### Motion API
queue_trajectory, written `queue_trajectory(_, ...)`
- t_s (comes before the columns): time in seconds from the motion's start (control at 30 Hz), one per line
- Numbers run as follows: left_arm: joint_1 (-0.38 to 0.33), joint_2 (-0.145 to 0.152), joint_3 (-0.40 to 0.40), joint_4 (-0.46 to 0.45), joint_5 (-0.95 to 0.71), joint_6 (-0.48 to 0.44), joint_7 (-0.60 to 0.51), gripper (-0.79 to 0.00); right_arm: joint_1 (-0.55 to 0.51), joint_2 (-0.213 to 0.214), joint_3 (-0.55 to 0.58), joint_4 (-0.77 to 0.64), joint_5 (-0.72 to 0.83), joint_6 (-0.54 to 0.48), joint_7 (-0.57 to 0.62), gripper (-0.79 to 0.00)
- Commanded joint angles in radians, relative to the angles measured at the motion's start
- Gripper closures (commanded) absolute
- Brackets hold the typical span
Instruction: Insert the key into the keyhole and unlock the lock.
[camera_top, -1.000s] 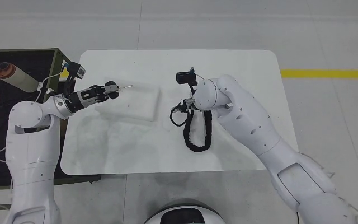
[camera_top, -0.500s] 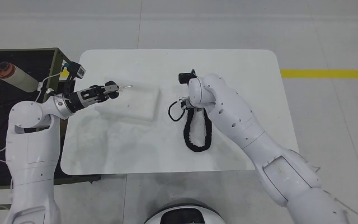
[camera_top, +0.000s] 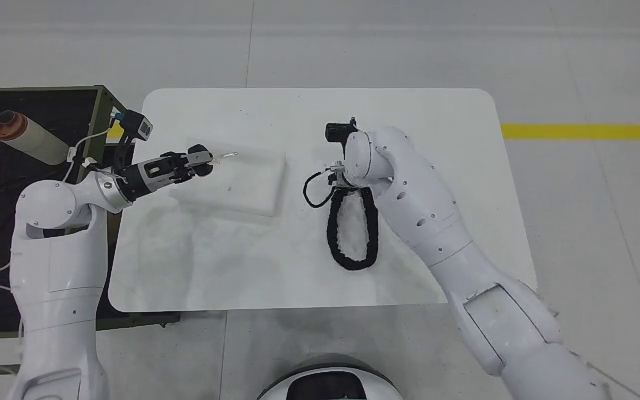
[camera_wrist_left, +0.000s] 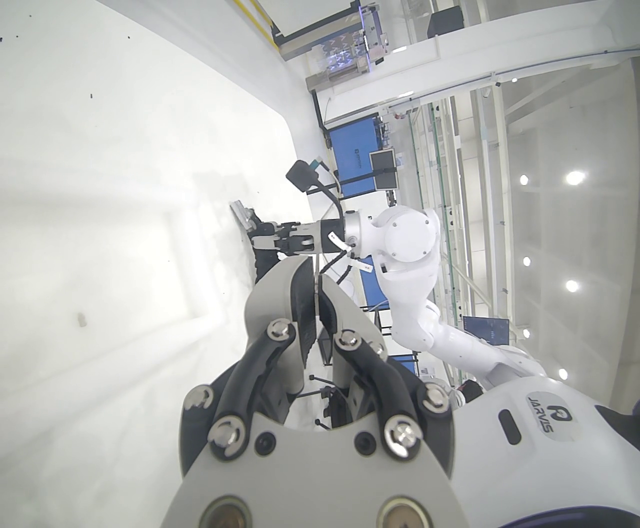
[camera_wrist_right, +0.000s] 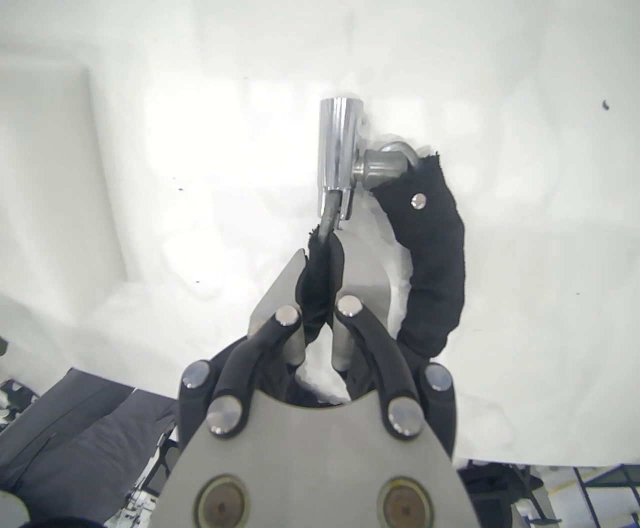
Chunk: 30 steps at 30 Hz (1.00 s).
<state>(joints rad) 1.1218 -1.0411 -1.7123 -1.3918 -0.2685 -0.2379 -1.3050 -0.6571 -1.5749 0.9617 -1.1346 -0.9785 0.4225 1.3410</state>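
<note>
At the far-left side of the white rectangular table, we see the left gripper held above the surface. Its dark-padded fingers are pressed nearly together on a small silvery key, whose tip juts toward the table's middle. From the left wrist camera it is no more than a thin sliver between the pads, so we call it the key with some caution. Just under and beside it, a white rectangular foam pad lies flat on the table.

Near the table's centre, the right gripper pinches the black fabric-sleeved cable lock by one end of its sleeve. The grip sits right behind the polished chrome cylinder that forms the lock's body. We see the cylinder pointing away from the right wrist camera, with the cable's other end plugged into its side through a short metal stub. From there the black sleeve curves round in a long loop that lies on the table, on the robot's side of the gripper.

Lock and key are well apart, with the foam pad's right edge between them. Off the table's left edge stands a dark green-framed cart carrying a brown roll. A yellow stripe crosses the grey floor at right.
</note>
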Motion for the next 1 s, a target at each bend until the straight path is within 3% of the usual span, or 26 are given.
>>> queue_trajectory(0.0, 0.000, 0.000, 0.000, 0.000, 0.000, 0.000, 0.000, 0.000, -0.040, 0.028, 0.077, -0.075, 0.024, -0.033, -0.014, 0.000)
queue_trajectory(0.13, 0.000, 0.000, 0.000, 0.000, 0.000, 0.000, 0.000, 0.000, -0.179, 0.078, 0.258, -0.306, 0.030, -0.166, 0.020, 0.000)
queue_trajectory(0.23, 0.000, 0.000, 0.000, 0.000, 0.000, 0.000, 0.000, 0.000, -0.332, 0.103, 0.358, -0.545, -0.002, -0.256, -0.027, 0.000)
queue_trajectory(0.57, 0.000, 0.000, 0.000, 0.000, 0.000, 0.000, 0.000, 0.000, -0.363, 0.107, 0.366, -0.580, -0.018, -0.271, -0.054, 0.000)
queue_trajectory(0.63, 0.000, 0.000, 0.000, 0.000, 0.000, 0.000, 0.000, 0.000, -0.467, 0.119, 0.347, -0.663, -0.215, -0.344, -0.226, 0.000)
queue_trajectory(0.77, 0.000, 0.000, 0.000, 0.000, 0.000, 0.000, 0.000, 0.000, -0.553, 0.121, 0.368, -0.715, -0.133, -0.451, -0.458, 0.000)
queue_trajectory(0.87, 0.000, 0.000, 0.000, 0.000, 0.000, 0.000, 0.000, 0.000, -0.591, 0.118, 0.404, -0.724, 0.053, -0.531, -0.607, 0.000)
queue_trajectory(0.97, 0.000, 0.000, 0.000, 0.000, 0.000, 0.000, 0.000, 0.000, -0.605, 0.115, 0.442, -0.688, 0.311, -0.613, -0.667, 0.000)
